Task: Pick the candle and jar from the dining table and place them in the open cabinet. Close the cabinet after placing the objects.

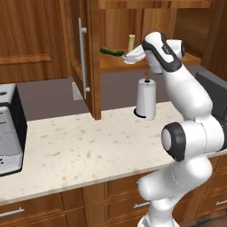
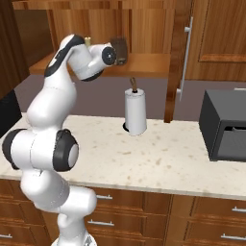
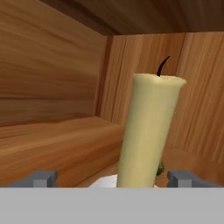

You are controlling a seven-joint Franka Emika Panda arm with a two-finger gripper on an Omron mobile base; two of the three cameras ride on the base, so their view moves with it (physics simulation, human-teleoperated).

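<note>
The candle (image 3: 148,131), a pale-yellow cylinder with a dark curved wick, is seen standing on the shelf (image 1: 113,62) inside the open cabinet (image 1: 91,57); in the hand view it leans slightly to the right and rises between the two grey fingertips (image 3: 40,178), which are set well apart on either side of it with gaps on both sides, so the jaws stand open and nothing is clamped. In the left base view the candle (image 1: 131,43) is seen upright on the shelf, just behind the gripper (image 1: 131,56), with a dark green elongated vegetable (image 1: 111,51) lying on the shelf to its left. The cabinet door (image 1: 84,53), with its long silver bar handle (image 1: 82,55), is swung open over the table (image 1: 80,146). A white paper-towel roll (image 1: 146,99) stands on the table below the shelf. A silver appliance (image 1: 9,128) is seen at the table's left edge, and a dark grey box-shaped appliance (image 2: 225,126) at its right in the right base view.
</note>
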